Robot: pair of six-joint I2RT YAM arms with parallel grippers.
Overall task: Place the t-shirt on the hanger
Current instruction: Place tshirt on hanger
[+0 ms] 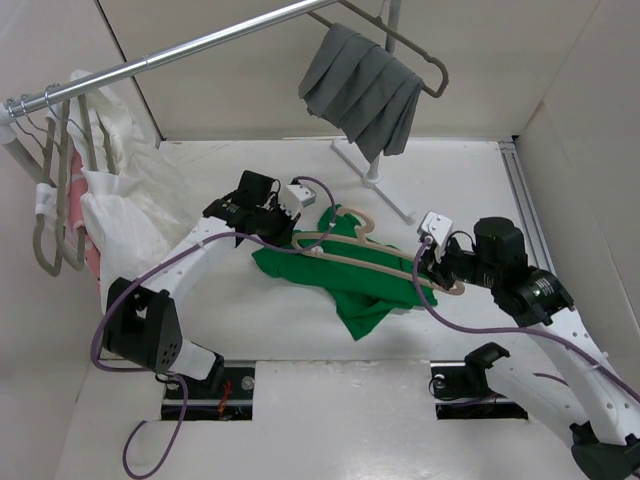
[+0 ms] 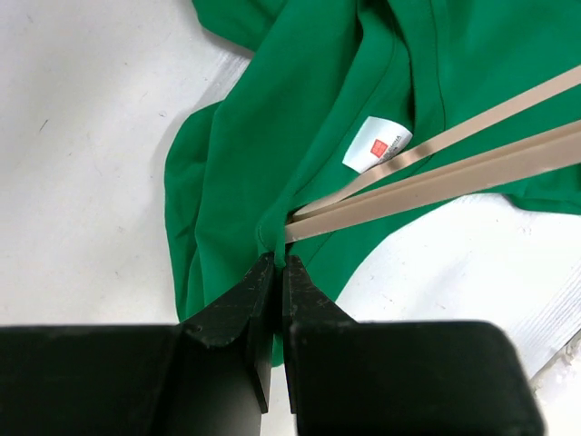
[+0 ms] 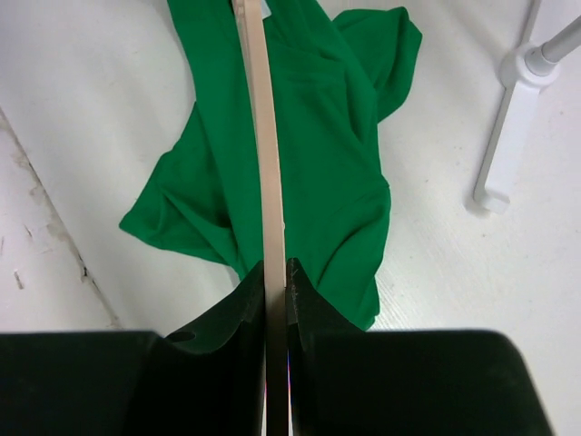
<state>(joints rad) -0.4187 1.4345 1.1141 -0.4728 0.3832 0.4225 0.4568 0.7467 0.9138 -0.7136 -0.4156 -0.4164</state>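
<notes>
The bright green t-shirt (image 1: 355,285) lies crumpled on the white table. The beige hanger (image 1: 375,262) lies across it, its left end inside the shirt's neck opening. My left gripper (image 1: 290,238) is shut on a fold of the t-shirt (image 2: 272,154) at the collar, next to the hanger's bars (image 2: 436,177) and the white neck label (image 2: 376,143). My right gripper (image 1: 428,268) is shut on the hanger's right end (image 3: 263,136), with the green cloth (image 3: 336,163) beneath it.
A rail (image 1: 200,45) crosses the top. A grey hanger with grey pleated cloth (image 1: 365,85) hangs from it, and pale hangers with white and pink garments (image 1: 100,190) hang at the left. The rack's white foot (image 1: 375,180) stands behind the shirt. Walls enclose the table.
</notes>
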